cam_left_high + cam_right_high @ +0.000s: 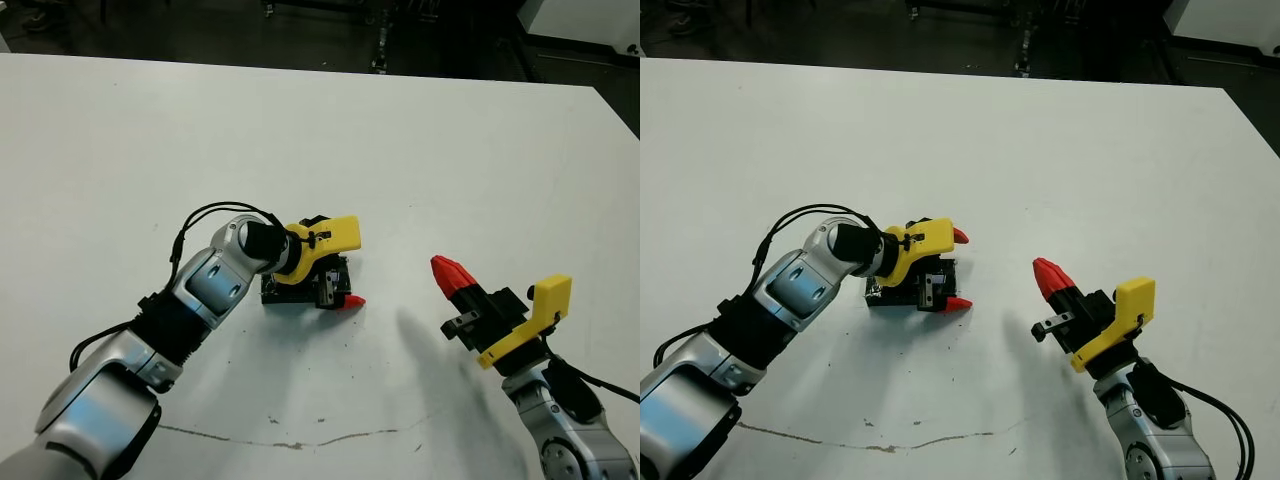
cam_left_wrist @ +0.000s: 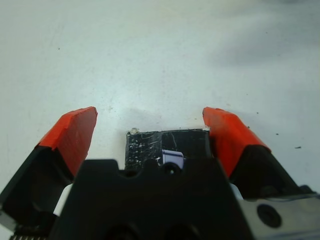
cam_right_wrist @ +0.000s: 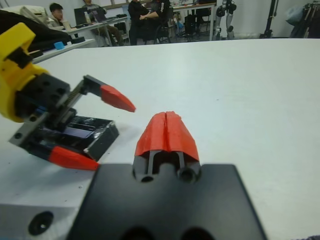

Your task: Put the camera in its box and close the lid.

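Observation:
My left gripper [image 1: 959, 270] stands open low over the box [image 1: 890, 297], one red finger on each side of it. A black silver-speckled lid [image 2: 170, 142] lies flat on top of the box, with white rim corners showing at its far edge. The right wrist view shows the box's dark side [image 3: 102, 141] resting on the table under the left gripper. No camera shows in any view. My right gripper [image 1: 450, 275] is shut and holds nothing, hovering over bare table to the right of the box, pointing toward it.
The white table [image 1: 420, 140] stretches wide behind and beside the box, its far edge meeting a dark floor. A thin crack line [image 1: 300, 438] runs near the front. People sit at desks [image 3: 100, 20] beyond the table.

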You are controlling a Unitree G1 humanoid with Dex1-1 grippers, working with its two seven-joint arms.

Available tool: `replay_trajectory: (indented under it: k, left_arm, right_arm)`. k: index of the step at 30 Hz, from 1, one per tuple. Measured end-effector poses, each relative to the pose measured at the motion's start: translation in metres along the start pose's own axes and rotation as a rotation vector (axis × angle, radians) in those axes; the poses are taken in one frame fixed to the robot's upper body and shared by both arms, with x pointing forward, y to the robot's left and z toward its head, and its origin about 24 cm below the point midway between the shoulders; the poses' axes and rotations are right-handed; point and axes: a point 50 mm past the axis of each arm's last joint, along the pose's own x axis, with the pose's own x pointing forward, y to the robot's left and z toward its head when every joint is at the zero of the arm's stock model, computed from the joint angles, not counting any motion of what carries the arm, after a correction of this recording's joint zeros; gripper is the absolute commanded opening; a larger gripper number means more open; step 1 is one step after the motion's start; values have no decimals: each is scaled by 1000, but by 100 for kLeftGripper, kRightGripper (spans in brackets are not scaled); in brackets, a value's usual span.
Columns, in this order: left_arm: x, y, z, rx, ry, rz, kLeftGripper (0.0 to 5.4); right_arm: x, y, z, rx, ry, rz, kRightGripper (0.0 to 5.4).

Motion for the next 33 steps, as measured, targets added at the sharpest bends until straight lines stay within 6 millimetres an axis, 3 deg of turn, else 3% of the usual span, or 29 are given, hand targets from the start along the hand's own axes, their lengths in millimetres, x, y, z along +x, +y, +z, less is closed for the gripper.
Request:
replay_trajectory:
  k: [5,11,21,27,33]
  left_arm:
    - [-33,6,-2,-130,-94,65,539]
    - [-77,9,11,-182,-234,147,539]
    - [-106,-8,28,-246,-436,200,539]
    - [-118,-13,17,-306,-509,385,532]
    - [-116,-32,-22,-454,-651,734,457]
  right_arm:
    - [1,-1,2,-2,-8,0,0]
    - [3,0,3,9,-16,7,0]
    - [3,1,2,10,-14,10,0]
    - [3,2,0,6,-7,-5,0]
    - [4,3,0,17,-16,-9,0]
